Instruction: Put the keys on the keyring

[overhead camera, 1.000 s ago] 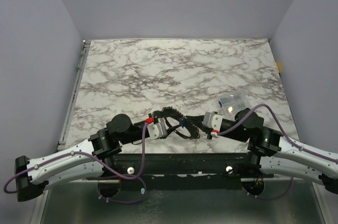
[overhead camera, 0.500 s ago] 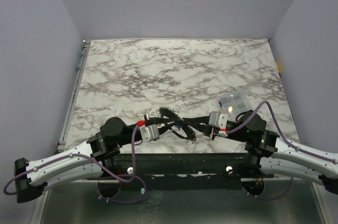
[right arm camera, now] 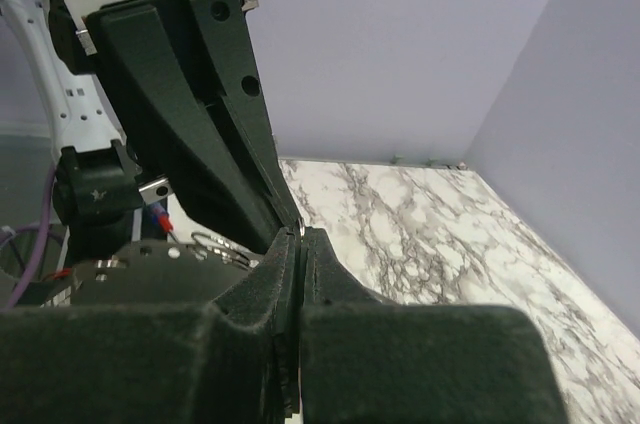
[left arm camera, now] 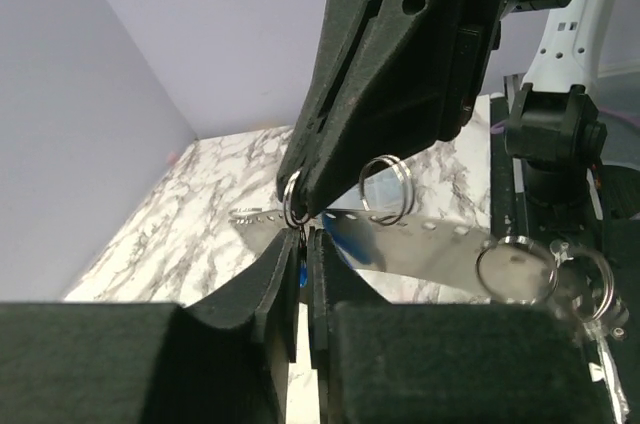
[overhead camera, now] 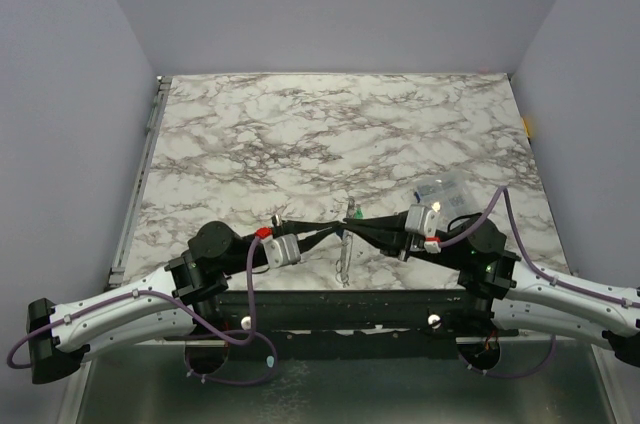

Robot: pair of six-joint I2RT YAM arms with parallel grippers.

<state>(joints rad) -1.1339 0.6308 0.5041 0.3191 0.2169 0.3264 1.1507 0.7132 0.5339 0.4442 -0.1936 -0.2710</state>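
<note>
Marble table (overhead camera: 300, 134) filled most of the overhead view. Left arm (overhead camera: 130, 309) and right arm (overhead camera: 560, 289) both reached inward, high over the near edge, wrists facing each other. Clear plastic box (overhead camera: 447, 191) sat on the marble just behind the right wrist, apart from the work.

Left gripper (left arm camera: 303, 241): fingers drawn in to a hairline gap. A sliver of blue showed between the pads, which I read as the blue key (left arm camera: 302, 269) pinched by its head. Right gripper (right arm camera: 298, 240): fingers pressed flat together, tips meeting the left tips nose to nose. I could not tell what, if anything, sat between them.

Keyring (overhead camera: 345, 262) hung from that meeting point. From above it was edge-on, a thin grey strip dropping toward the near edge. In the left wrist view it ran as a perforated grey band behind the right fingertips.

Green key (overhead camera: 355, 213) showed just beyond the joined tips, on the far side; I could not tell whether it was on the ring. Small wire loops (left arm camera: 408, 190) dangled beside the right fingertips.
</note>
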